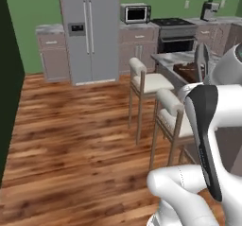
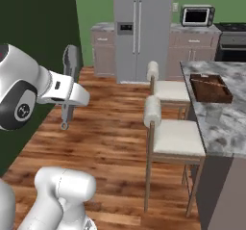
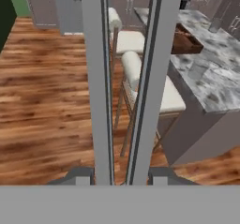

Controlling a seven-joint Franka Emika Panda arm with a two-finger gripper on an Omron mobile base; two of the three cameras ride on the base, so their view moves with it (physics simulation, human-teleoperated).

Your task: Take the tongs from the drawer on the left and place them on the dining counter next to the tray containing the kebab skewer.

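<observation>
The pincer [image 3: 120,178] is pinched on the slim grey metal tongs [image 3: 124,78], whose 2 long thin arms run up from between the dark fingertips [image 3: 82,177] toward the top of the hand view, standing slightly apart from each other. In the right base view the tongs [image 2: 71,65] stand roughly upright at the end of the white arm, above the wood plank floor [image 2: 110,133] and in front of the dark green wall. In the left base view the tongs [image 1: 202,62] rise behind the arm's white body, near the edge of the tabletop.

The dining island with its grey-white veined marble tabletop [image 2: 230,123] and plain grey-mauve sides stands to the robot's right. On it sits the low rectangular dark brown wooden tray [image 2: 210,88], with something thin lying across it that is too small to identify. Just in front of the tray, on the marble, stands a clear glass [image 2: 214,113]. The tongs are well apart from the tray, held in the air over the floor.

2 cream-cushioned wooden stools [image 2: 170,135] stand along the island's near side. Behind them, against the green back wall, a grey 2-door refrigerator [image 1: 89,31] stands between mauve-brown cabinets, with a microwave [image 1: 135,13] on the counter beside it.
</observation>
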